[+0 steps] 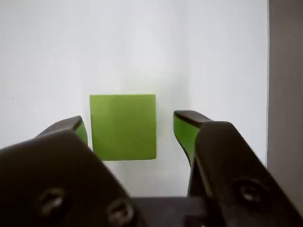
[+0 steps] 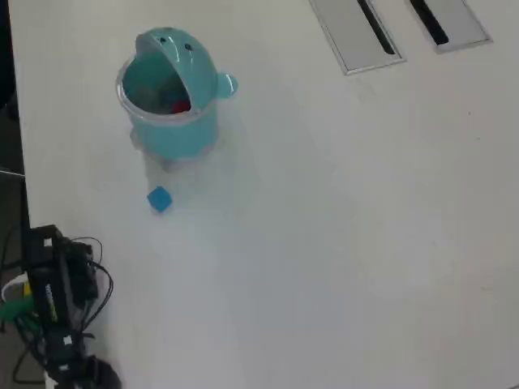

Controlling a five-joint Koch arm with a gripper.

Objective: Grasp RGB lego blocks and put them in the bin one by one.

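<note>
End effector [image 1: 130,130] spread around green block [image 1: 123,126]; blue block [image 2: 160,198] near bin [image 2: 170,130], possibly red inside.

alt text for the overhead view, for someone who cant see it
A teal bin with a domed lid stands on a white table, something red showing inside its open mouth. A small blue block lies on the table just below it in this view. Two grey slotted panels sit at the top edge, and a cabled black device at lower left.

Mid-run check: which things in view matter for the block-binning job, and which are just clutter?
Job: green block, framed by the open end effector; blue block; teal bin, something red inside.
Lying about: grey slotted panels; cable bundle.
</note>
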